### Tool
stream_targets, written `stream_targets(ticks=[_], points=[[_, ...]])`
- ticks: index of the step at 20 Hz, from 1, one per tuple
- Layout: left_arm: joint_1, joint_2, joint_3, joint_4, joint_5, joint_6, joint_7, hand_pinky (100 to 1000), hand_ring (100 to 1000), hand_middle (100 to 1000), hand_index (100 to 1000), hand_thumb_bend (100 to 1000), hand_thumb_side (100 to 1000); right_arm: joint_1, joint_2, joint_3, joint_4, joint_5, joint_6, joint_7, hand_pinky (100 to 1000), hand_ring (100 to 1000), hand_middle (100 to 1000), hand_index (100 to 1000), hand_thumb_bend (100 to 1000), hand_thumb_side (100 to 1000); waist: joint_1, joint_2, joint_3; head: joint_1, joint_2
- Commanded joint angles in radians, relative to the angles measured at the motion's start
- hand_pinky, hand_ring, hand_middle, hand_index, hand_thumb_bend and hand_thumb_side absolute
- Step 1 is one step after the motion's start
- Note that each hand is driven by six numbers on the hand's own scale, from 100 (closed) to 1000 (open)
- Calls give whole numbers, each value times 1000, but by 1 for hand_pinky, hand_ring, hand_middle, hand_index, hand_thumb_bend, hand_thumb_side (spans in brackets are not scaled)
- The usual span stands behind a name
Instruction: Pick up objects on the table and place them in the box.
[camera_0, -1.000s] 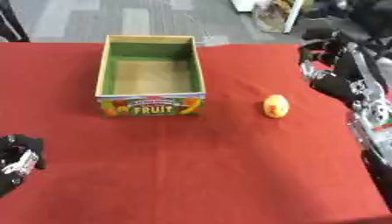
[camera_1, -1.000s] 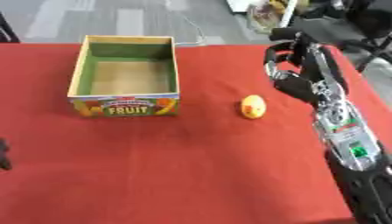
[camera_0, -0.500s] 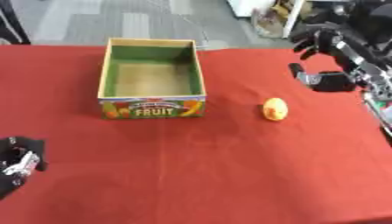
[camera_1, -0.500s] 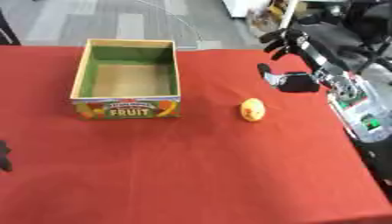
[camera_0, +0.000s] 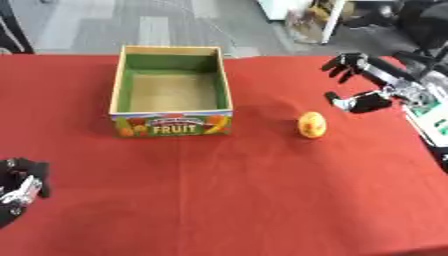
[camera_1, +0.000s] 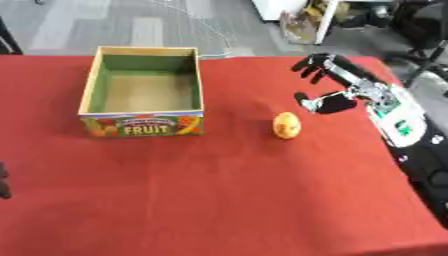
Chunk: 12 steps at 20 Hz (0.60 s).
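A small yellow-orange fruit (camera_0: 312, 124) lies on the red table (camera_0: 245, 190), right of the cardboard box (camera_0: 171, 91) marked FRUIT. The box is open at the top, green inside, and holds nothing that I can see. My right hand (camera_1: 331, 86) hovers above the table up and to the right of the fruit, open, fingers spread toward it and the thumb held apart below them, holding nothing. My left hand (camera_0: 19, 186) hovers open at the lower left edge, far from both.
The red table's right edge runs close behind my right forearm (camera_1: 391, 108). Beyond the far edge lie grey floor, a chair base (camera_1: 420, 20) and shelving.
My right hand has swung in from the right edge and lowered toward the fruit, its fingers now spread. The left hand, fruit and box have stayed put.
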<state>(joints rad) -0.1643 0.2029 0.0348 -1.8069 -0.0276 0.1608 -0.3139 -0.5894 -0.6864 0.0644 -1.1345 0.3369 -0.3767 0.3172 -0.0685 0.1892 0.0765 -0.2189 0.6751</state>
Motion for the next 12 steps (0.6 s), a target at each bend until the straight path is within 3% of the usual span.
stream_targets(ticks=[1, 12], points=[[-3, 18, -4, -10, 0, -3, -4, 497, 463, 503, 518, 226, 356, -27, -11, 4, 25, 28, -14, 24, 684, 779, 793, 828, 247, 100, 4, -18, 2, -6, 1], [-3, 17, -4, -10, 0, -1, -5, 497, 463, 503, 518, 226, 357, -31, 10, 14, 77, 73, -48, 92, 705, 799, 810, 836, 318, 106, 2, -20, 5, -17, 28]])
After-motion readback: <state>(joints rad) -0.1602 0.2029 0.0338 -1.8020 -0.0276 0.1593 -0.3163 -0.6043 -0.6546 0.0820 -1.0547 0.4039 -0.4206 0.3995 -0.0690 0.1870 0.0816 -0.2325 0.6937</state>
